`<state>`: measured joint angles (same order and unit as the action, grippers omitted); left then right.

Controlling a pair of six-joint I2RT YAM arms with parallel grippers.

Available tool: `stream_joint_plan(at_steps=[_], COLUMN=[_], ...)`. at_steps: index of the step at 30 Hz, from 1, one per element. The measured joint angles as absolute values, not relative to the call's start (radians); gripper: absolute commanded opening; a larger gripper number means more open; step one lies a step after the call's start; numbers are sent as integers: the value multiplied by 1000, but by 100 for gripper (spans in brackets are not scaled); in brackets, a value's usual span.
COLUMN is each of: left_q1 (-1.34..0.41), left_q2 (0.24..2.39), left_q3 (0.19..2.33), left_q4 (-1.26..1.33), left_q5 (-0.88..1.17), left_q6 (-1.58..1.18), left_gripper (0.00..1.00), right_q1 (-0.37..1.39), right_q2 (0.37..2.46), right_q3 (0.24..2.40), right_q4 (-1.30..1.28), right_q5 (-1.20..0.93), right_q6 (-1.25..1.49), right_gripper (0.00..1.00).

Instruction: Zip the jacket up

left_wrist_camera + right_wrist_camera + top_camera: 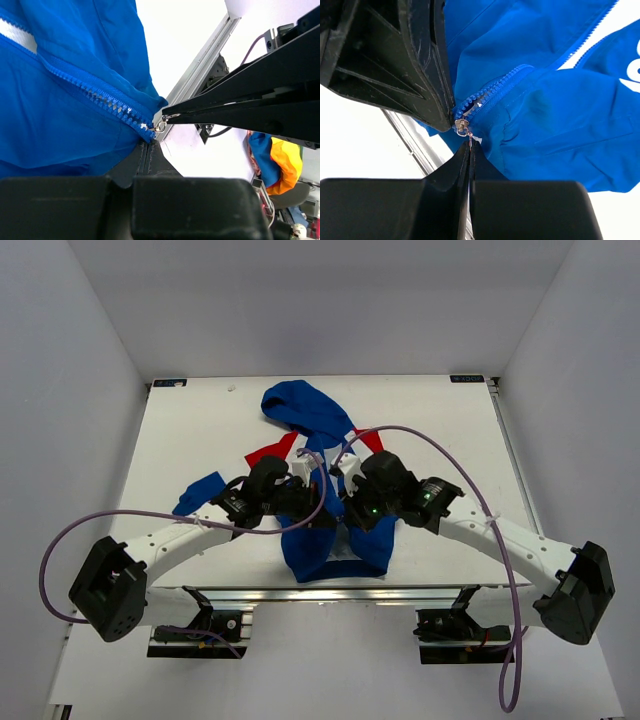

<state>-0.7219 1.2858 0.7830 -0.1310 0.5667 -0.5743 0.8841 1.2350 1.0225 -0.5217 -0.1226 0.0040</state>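
The royal-blue jacket (320, 430) lies on the white table (200, 430), hood at the far side, red and white panels at mid-chest, bottom hem towards me. Both grippers meet over its lower front. My left gripper (318, 508) is shut on the hem fabric at the bottom end of the zipper (95, 92), its tip (149, 143) just below the metal slider (159, 126). My right gripper (470, 143) is shut on the small pull attached to the slider (462, 125). In the left wrist view its fingertips (172, 114) reach the slider from the right. The zipper teeth above the slider are still apart.
The table's near edge with its aluminium rail (200, 70) runs just behind the hem, also in the right wrist view (415, 142). Purple cables (440, 450) loop over both arms. An orange and blue cloth (282, 160) lies off the table. Grey walls enclose three sides.
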Motion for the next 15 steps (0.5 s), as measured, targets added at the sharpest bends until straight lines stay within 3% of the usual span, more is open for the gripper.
stream_joint_plan(at_steps=[15], left_q1=[-749], left_q2=[1254], left_q3=[793], left_q4=[-157], left_q5=[476], left_q6=[-561], left_gripper=[0], right_q1=[881], right_q2=[1361], right_q3=[1234], right_q4=[-702], right_q5=[-78], right_q6=[288], right_gripper=[0])
